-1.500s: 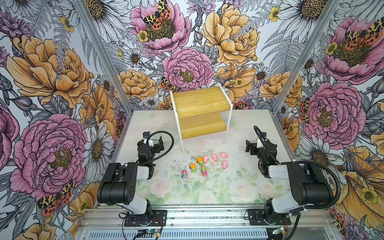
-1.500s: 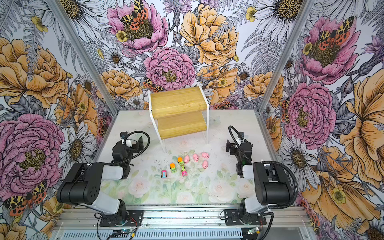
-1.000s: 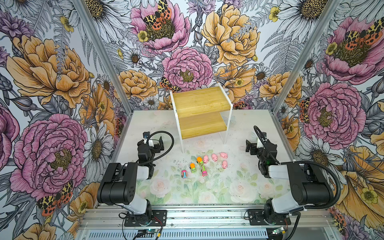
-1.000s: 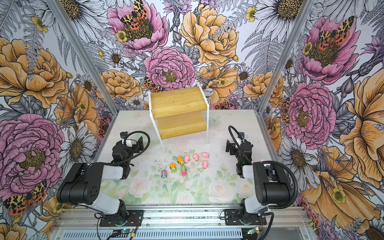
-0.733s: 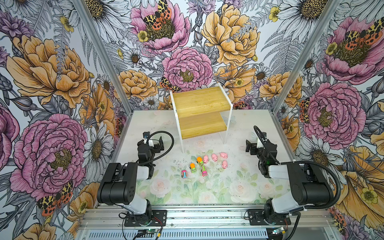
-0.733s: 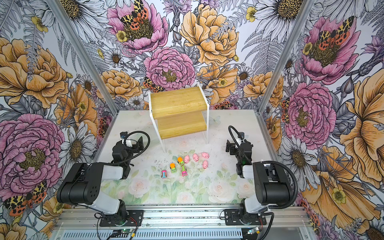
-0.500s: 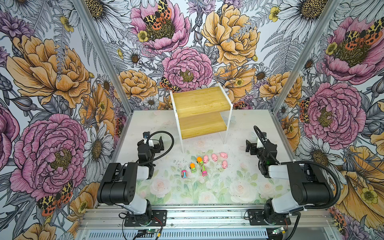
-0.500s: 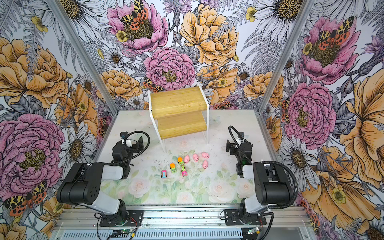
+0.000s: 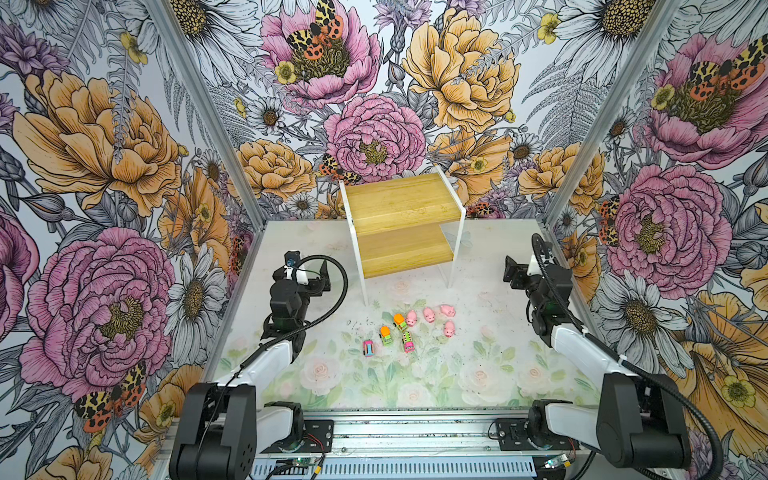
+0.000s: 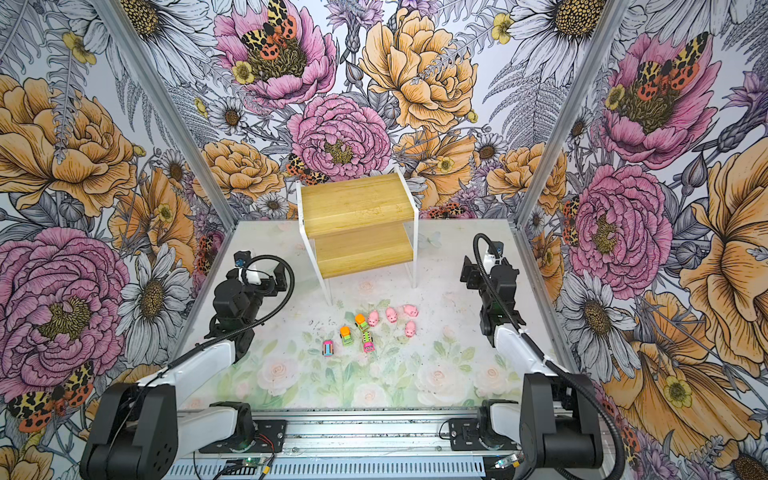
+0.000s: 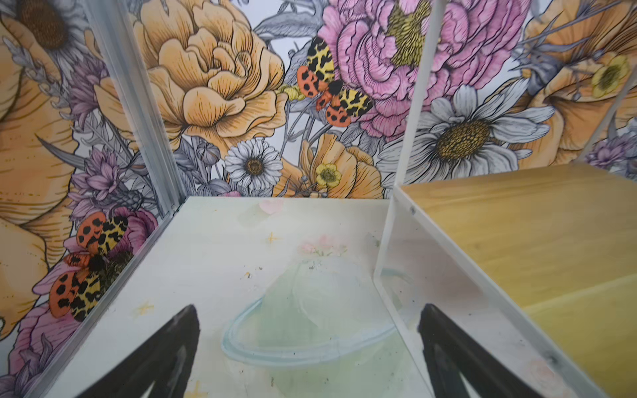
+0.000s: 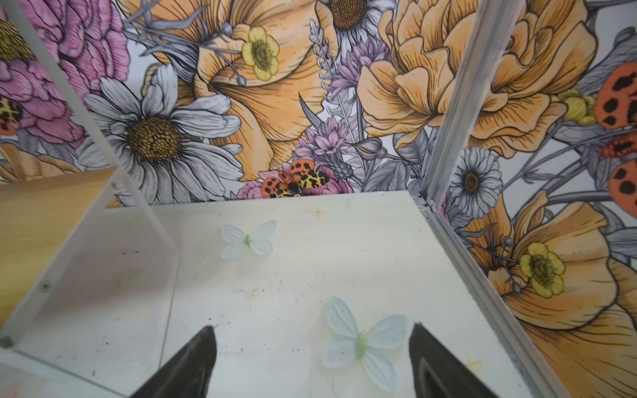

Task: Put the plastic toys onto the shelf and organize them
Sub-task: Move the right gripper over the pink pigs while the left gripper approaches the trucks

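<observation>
Eight toys (image 9: pixel 448 328): four pigs (image 9: pixel 429 314), two trucks (image 9: pixel 385 335), two cars (image 9: pixel 368 348).
All on table (image 9: pixel 478 357) before shelf (image 9: pixel 399 208); my left gripper (image 11: pixel 308 306) and right gripper (image 12: pixel 312 326) gape, unladen.

Both top views look steeply down from above the base rail (image 9: pixel 415 442), sharing the whole table (image 9: pixel 490 332). Each wrist camera sits low and close, facing the back wall (image 11: pixel 241 86); both catch the shelf (image 11: pixel 517 224).

Eight toys (image 9: pixel 400 322) lie clustered before the shelf (image 9: pixel 403 208).
</observation>
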`<state>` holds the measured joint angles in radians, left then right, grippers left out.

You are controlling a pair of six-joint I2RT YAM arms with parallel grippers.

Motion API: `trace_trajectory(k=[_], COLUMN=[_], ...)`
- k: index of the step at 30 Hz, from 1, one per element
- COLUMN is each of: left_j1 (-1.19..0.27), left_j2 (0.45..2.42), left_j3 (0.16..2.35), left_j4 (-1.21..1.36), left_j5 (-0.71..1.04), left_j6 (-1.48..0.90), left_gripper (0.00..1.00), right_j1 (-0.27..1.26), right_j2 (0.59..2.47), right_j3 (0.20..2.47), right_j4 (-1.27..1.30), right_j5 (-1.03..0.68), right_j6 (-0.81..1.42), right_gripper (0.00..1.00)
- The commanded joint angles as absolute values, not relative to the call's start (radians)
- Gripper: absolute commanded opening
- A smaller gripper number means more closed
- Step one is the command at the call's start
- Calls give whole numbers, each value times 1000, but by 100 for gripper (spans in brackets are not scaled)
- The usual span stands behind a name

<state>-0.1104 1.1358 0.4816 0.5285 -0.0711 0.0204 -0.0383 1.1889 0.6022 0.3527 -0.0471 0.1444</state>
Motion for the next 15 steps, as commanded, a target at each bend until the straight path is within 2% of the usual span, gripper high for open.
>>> trace_trajectory(k=[1, 5, 12, 15], left_j1=[-210, -365, -623, -672], left_j2=[1081, 1052, 1034, 1031], left_j3=[488, 444, 342, 302], left_j4=[314, 299, 299, 299], left_j5=[-101, -172, -378, -430], left_j6=[-25, -116, -260, -296], left_gripper=[99, 99, 99, 99], right_j1=[-15, 106, 351, 431], right_j2=[1144, 1085, 980, 963], right_j3=[624, 569, 442, 386], right_j4=[119, 67, 35, 53], right_j5=[-196, -234, -105, -52], right_j6=[271, 392, 558, 600], right_gripper=[81, 75, 70, 67])
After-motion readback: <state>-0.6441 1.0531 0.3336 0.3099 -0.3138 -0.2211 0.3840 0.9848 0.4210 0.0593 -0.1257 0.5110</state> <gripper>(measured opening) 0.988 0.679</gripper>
